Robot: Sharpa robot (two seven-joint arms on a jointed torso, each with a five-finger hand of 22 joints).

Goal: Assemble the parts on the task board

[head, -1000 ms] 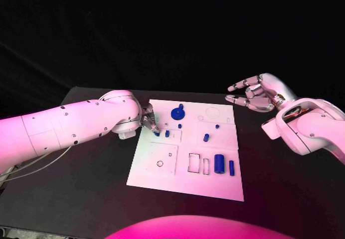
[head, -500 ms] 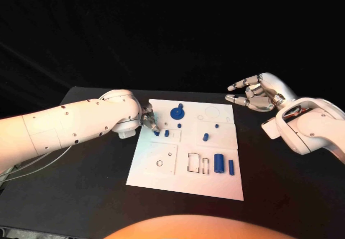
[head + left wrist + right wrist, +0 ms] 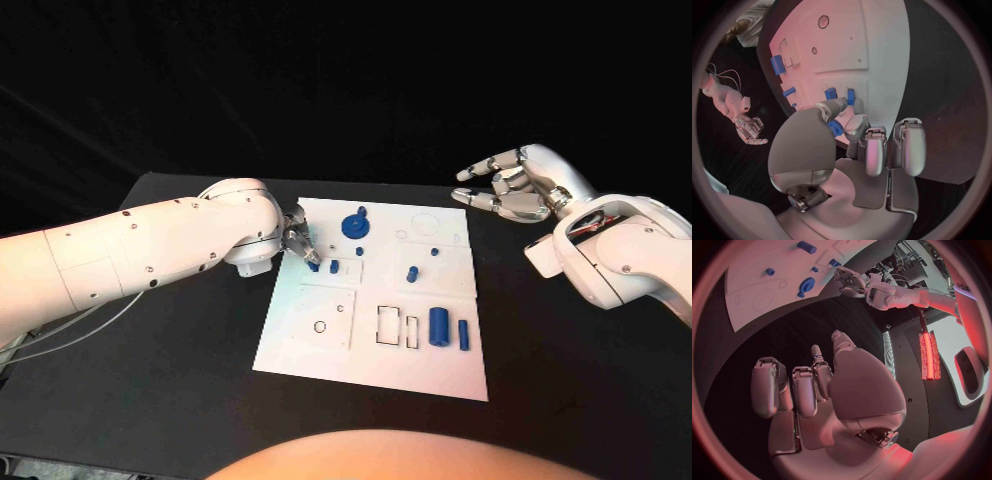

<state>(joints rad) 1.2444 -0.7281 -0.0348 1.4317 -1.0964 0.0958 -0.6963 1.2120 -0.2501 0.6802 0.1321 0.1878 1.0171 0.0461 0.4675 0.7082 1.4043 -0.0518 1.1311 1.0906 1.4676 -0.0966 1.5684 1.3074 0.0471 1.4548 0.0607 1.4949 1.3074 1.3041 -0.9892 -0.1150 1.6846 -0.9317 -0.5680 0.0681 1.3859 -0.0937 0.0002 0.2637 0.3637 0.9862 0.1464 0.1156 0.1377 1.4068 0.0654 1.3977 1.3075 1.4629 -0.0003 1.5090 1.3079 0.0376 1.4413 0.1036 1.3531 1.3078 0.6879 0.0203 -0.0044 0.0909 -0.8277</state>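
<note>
The white task board (image 3: 375, 380) lies mid-table. My left hand (image 3: 299, 243) hovers at its far left edge. In the left wrist view that hand (image 3: 861, 145) pinches a small blue part (image 3: 835, 129) between thumb and a finger, just above the board (image 3: 879, 50). Two small blue parts (image 3: 313, 266) (image 3: 335, 267) stand right by the fingertips. A round blue part (image 3: 353, 228) sits near the far edge. My right hand (image 3: 516, 185) hovers off the board's far right corner, fingers apart and holding nothing.
Further blue parts stand on the board: a small peg (image 3: 413, 275), a wide block (image 3: 438, 323) and a thin one (image 3: 463, 335) beside outlined slots (image 3: 389, 327). Black table (image 3: 577, 380) surrounds the board on every side.
</note>
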